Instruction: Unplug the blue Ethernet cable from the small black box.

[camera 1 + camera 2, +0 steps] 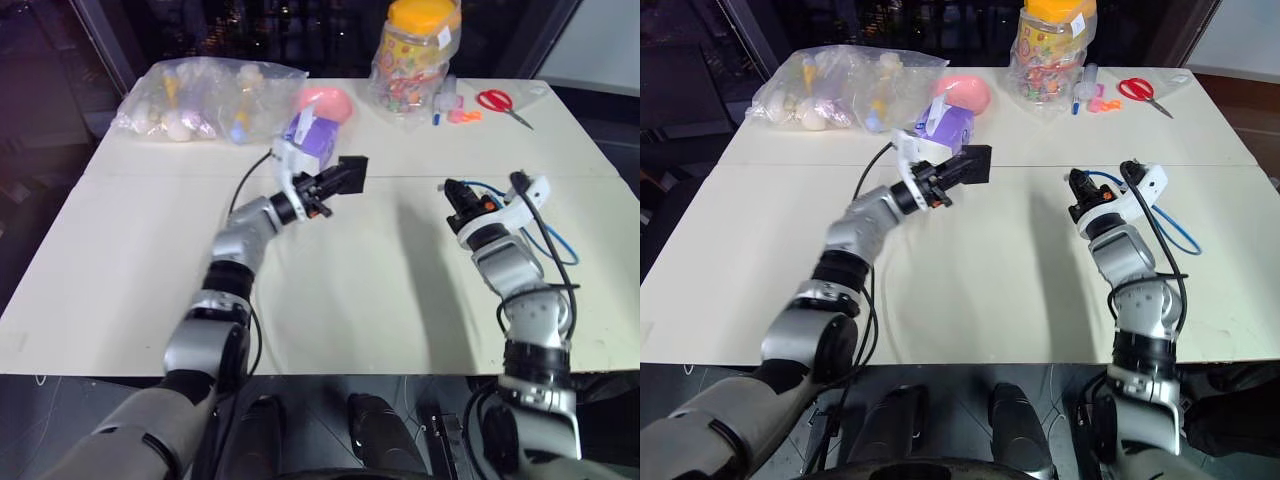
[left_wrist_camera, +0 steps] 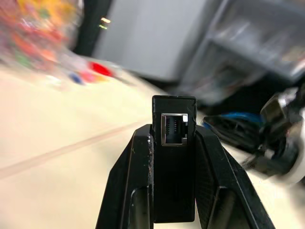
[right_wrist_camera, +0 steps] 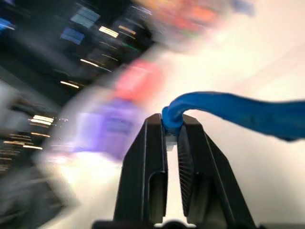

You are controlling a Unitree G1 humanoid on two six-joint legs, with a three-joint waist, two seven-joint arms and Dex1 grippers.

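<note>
My left gripper (image 1: 328,184) is shut on the small black box (image 1: 347,174) and holds it above the middle of the table. In the left wrist view the small black box (image 2: 174,162) stands between the fingers (image 2: 138,167), and its Ethernet port (image 2: 174,129) is empty. My right gripper (image 1: 455,191) is off to the right, apart from the box. It is shut on the end of the blue Ethernet cable (image 3: 238,109). The cable (image 1: 556,246) loops back beside the right arm.
A purple tissue box (image 1: 312,135) and a pink object (image 1: 328,100) sit just behind the left gripper. At the table's far edge are a clear bag of items (image 1: 200,95), a candy jar with an orange lid (image 1: 415,50), markers (image 1: 450,108) and red scissors (image 1: 503,102).
</note>
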